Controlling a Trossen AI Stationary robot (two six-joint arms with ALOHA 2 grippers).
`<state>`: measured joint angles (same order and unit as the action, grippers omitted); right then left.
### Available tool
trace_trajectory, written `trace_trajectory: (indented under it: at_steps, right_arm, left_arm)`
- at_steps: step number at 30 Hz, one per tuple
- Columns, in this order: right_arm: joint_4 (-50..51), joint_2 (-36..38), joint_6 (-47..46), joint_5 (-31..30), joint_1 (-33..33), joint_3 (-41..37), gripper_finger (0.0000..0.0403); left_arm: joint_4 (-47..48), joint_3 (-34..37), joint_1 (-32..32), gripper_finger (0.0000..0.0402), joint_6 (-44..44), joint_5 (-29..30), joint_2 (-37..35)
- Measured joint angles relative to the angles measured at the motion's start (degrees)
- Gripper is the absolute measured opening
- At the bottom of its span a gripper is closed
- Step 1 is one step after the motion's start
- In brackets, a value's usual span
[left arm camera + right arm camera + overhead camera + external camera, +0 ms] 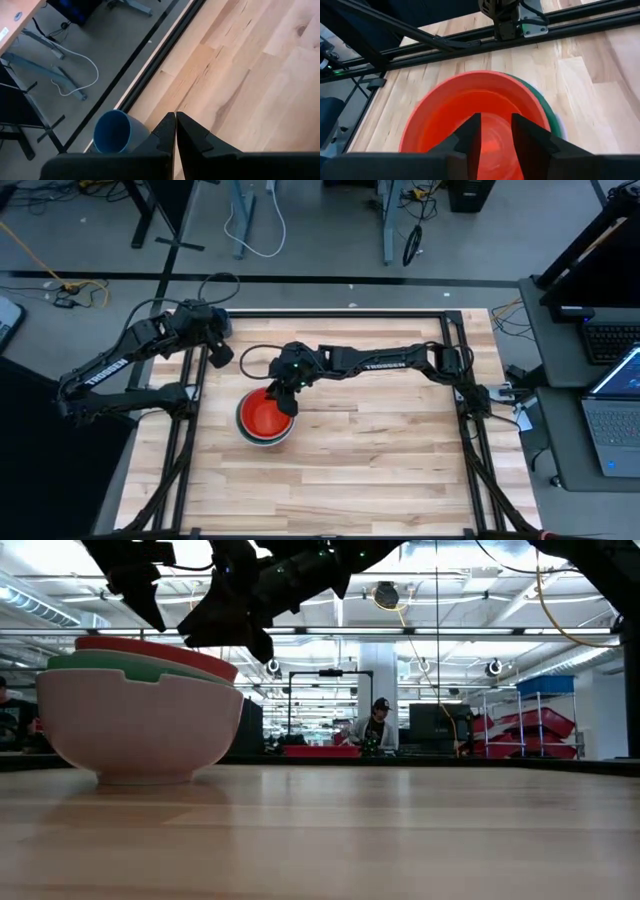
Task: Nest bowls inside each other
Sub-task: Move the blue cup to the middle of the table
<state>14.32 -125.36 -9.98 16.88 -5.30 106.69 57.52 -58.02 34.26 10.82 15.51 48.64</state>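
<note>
One stack of bowls stands left of the table's middle. A pink bowl (pixel 140 730) rests on the wood, a green bowl (pixel 130 668) sits in it, and a red bowl (pixel 445 105) sits tilted in the green one (pixel 542 107). My right gripper (pixel 496 122) hangs open just over the red bowl's far side (pixel 268 416), slanting down. A glossy orange-red patch shows between its fingers; whether that is a separate bowl I cannot tell. My left gripper (pixel 176 116) waits shut above the far left corner (pixel 218 352).
A small dark blue cup (pixel 112 132) lies beside the left gripper at the table's far left edge. Black frame rails (pixel 190 430) run along the left, right and far sides. Bare wood (pixel 400 470) stretches right of the stack and toward the near edge.
</note>
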Motion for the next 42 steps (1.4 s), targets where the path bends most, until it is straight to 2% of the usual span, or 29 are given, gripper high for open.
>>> trace_trajectory:
  at_steps: [3, 8, 11, 14, 19, 23, 26, 32, 36, 39, 42]
  right_arm:
    - [0.49, 0.13, -0.02, -0.21, -0.26, 0.25, 0.0094]
    - [4.24, 0.31, 1.40, 1.94, -0.33, 5.17, 0.0091]
    - [10.26, 0.33, 3.43, 2.90, -0.27, 10.59, 0.0081]
    - [18.22, 0.34, 5.90, 3.07, -0.26, 17.43, 0.0068]
    - [30.91, 1.21, 8.95, 3.07, -0.31, 28.43, 0.0056]
    - [34.87, 7.36, 9.00, 3.79, -0.89, 26.76, 0.0064]
    - [41.41, 11.44, 8.80, 3.78, -2.08, 26.94, 0.0073]
    - [50.00, 18.05, 10.90, 1.32, -4.83, 26.86, 0.0088]
    - [53.45, 21.14, 12.96, 0.82, -7.36, 26.88, 0.0097]
    - [55.53, 22.93, 13.93, 0.74, -9.38, 26.86, 0.0102]
    - [57.77, 24.91, 14.61, 1.07, -11.14, 26.86, 0.0105]
  left_arm:
    - [0.00, 0.00, 0.00, 0.0000, 0.01, 0.00, -0.02]
    - [0.00, 0.00, 0.01, 0.0000, 0.02, -0.02, 0.03]
    - [0.00, 0.00, 0.00, 0.0000, 0.03, 0.54, 0.93]
    - [-0.01, 0.00, 0.68, 0.0000, 0.46, 4.01, 3.29]
    - [-0.45, 0.04, 3.67, 0.0000, -0.01, 6.95, 10.81]
    - [1.03, -1.30, 5.14, 0.0000, -1.19, 9.23, 17.36]
    - [1.65, -1.98, 5.35, 0.0000, -2.75, 14.93, 21.11]
    - [1.20, -3.74, 6.87, 0.0001, -1.04, 15.49, 24.68]
    - [-0.55, -5.90, 9.43, 0.0027, -0.54, 12.78, 25.66]
    - [-2.60, -6.87, 12.14, 0.0069, 0.57, 12.33, 25.66]
    - [-3.28, -7.04, 15.23, 0.0122, 0.48, 7.47, 25.64]
